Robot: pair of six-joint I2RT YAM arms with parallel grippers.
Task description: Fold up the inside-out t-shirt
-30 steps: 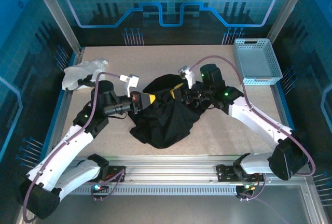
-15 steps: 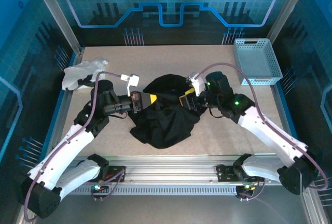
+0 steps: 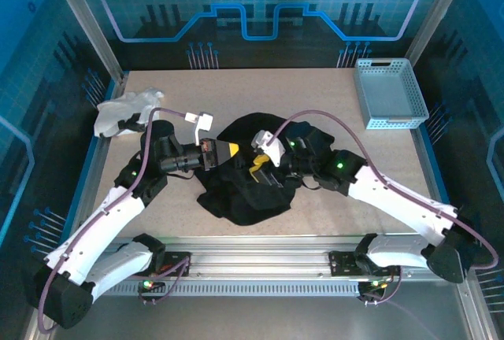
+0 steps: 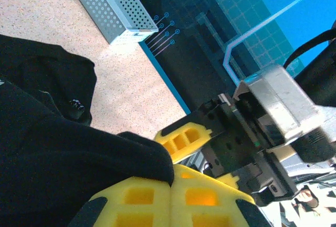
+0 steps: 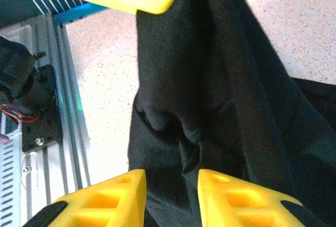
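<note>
The inside-out t-shirt (image 3: pixel 250 186) is a bunched black heap at the middle of the table. My left gripper (image 3: pixel 230 149) is shut on a fold at its upper left edge; in the left wrist view the black cloth (image 4: pixel 79 153) is pinched between the closed yellow fingers (image 4: pixel 131 198). My right gripper (image 3: pixel 258 165) hovers over the shirt's middle, just right of the left one. Its yellow fingers (image 5: pixel 105 198) stand apart, with wrinkled black cloth (image 5: pixel 210 95) showing in the gap below them and nothing clamped.
A whitish plastic bag lies crumpled at the table's far left edge. A grey perforated basket (image 3: pixel 390 92) stands at the far right corner. Aluminium rails (image 3: pixel 260 257) run along the near edge. Bare tabletop (image 3: pixel 370 159) surrounds the shirt.
My right gripper was over the shirt's upper middle, then swung left and nearer over the shirt's middle, close to the left gripper. The left gripper has kept its hold and place.
</note>
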